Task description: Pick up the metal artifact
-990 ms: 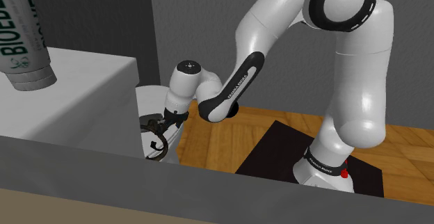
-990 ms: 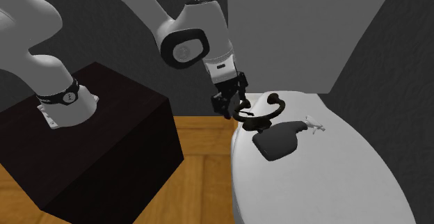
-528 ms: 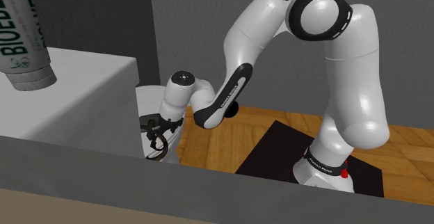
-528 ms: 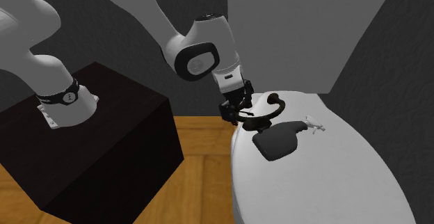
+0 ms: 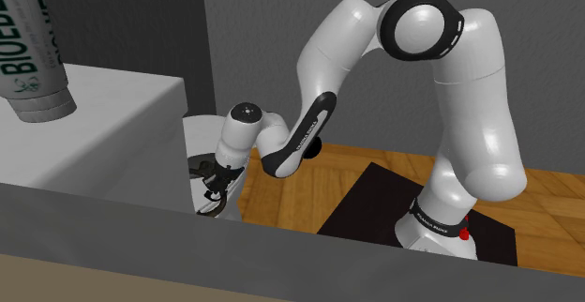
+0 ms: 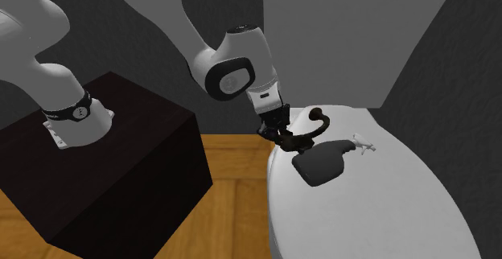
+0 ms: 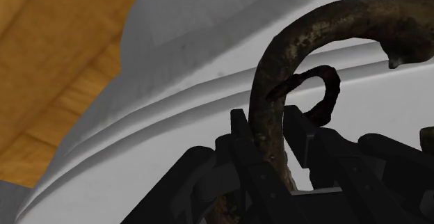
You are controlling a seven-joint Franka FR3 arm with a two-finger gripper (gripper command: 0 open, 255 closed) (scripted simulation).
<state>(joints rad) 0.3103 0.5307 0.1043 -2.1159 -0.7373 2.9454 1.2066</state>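
The gripper [image 6: 279,131] is low over the near rim of a white toilet lid [image 6: 370,209], at the end nearest the stand [image 6: 121,165]. In the wrist view its black fingers [image 7: 240,142] stand on either side of a dark, pitted curved bar and press against it, so the gripper [image 7: 271,129] is pinching the artifact [image 7: 278,56].

The artifact [image 6: 318,119] is a dark hook-like piece (rough and mottled up close) that curls up and away from the fingers. Its lower end is in the gripper, just at the lid's edge. I cannot tell whether it touches the lid.

Just beside it on the lid, toward the second exterior view's right, lies a dark pistol-shaped thing [image 6: 319,166], and at its far tip a small pale object [image 6: 364,145].

In the shoulder view the arm bends down from the stand [image 5: 370,202] to the gripper [image 5: 214,173], with the artifact [image 5: 210,203] dark beneath it. A white counter [image 5: 94,122] stands at that view's left, and a grey bottle [image 5: 33,61] with green letters on it.

The floor [image 6: 233,205] is wood.
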